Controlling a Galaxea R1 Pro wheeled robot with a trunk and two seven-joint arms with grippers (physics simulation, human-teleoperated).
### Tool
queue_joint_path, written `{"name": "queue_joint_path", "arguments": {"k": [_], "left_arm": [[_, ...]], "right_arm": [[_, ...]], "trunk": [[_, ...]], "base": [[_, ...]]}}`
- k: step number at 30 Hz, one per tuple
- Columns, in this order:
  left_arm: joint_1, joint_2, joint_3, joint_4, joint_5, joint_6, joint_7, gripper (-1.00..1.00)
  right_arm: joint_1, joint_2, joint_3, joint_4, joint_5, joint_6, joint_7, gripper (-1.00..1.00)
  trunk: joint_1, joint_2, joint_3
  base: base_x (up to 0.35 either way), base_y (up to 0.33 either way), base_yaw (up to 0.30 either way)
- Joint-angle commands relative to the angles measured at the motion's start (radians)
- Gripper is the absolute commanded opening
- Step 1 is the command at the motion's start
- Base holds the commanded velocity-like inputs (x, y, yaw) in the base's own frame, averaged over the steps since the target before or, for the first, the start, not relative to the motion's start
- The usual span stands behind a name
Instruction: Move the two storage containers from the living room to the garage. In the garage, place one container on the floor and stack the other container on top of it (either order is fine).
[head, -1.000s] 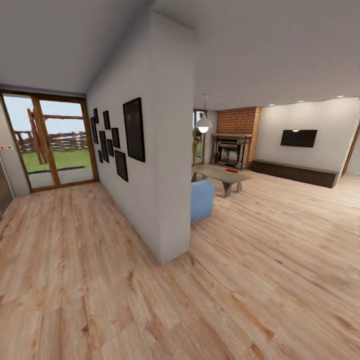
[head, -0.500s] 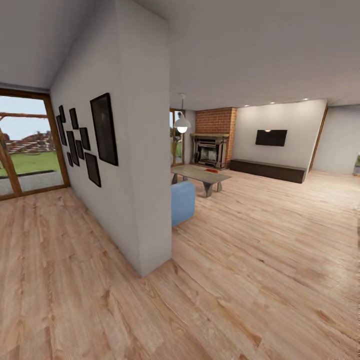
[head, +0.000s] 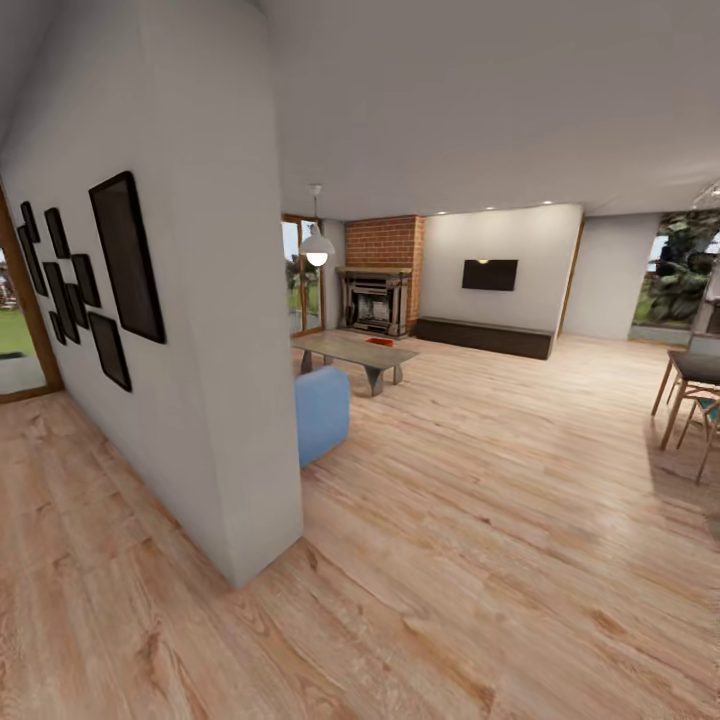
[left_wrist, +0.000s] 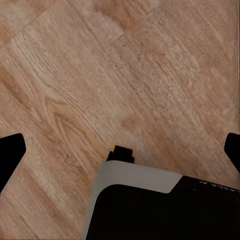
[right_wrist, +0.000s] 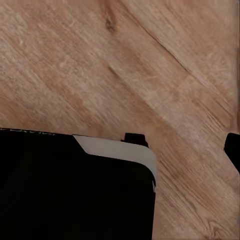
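Where the head view began at its left edge, a glazed door frame (head: 22, 300) met a white partition wall (head: 200, 330) hung with a cluster of dark picture frames (head: 127, 260). Past the wall's end, the blue sofa (head: 322, 412) jutted out onto the light wood-plank floor (head: 480, 520) of the living room. Behind the sofa stood a low grey coffee table, the surface (head: 352, 349), with a small red-orange thing (head: 379, 342) lying on its far end; it was too small to tell whether this was one of the storage containers. A white pendant lamp (head: 317, 246) hung above the surface. Farther back rose the red-brick fireplace (head: 381, 275), then the black wall TV (head: 489, 275) over a long dark low cabinet (head: 485, 337). At the right edge stood a dark dining table (head: 700, 368) with wooden chairs (head: 700, 425) and a window onto greenery (head: 682, 270).

Both wrist views looked straight down at plank flooring, well apart from the far surface. In the left wrist view, the left gripper (left_wrist: 120, 150) showed black finger tips at opposite edges of the picture, so its jaws stood wide apart and held nothing, above a black-and-grey part of the robot's body (left_wrist: 150, 205). In the right wrist view, one dark finger tip of the right gripper (right_wrist: 233, 150) showed at the edge; I cannot tell how far its jaws were parted.
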Motion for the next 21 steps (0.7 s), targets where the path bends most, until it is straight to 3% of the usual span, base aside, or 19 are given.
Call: {"name": "queue_joint_path", "arguments": {"k": [1, 21], "left_arm": [[-0.001, 0.0, 0.0, 0.0, 0.006, -0.003, 0.001, 1.0], [-0.001, 0.001, 0.0, 0.0, 0.006, -0.003, 0.001, 1.0]], "right_arm": [[-0.002, 0.0, 0.007, 0.003, 0.001, -0.005, -0.001, 1.0], [-0.002, 0.0, 0.007, 0.003, 0.002, -0.005, -0.001, 1.0]], "trunk": [[0.001, -0.001, -0.001], [0.001, -0.001, -0.001]], "base": [[0.322, 0.0, -0.283], [0.322, 0.0, -0.284]]}}
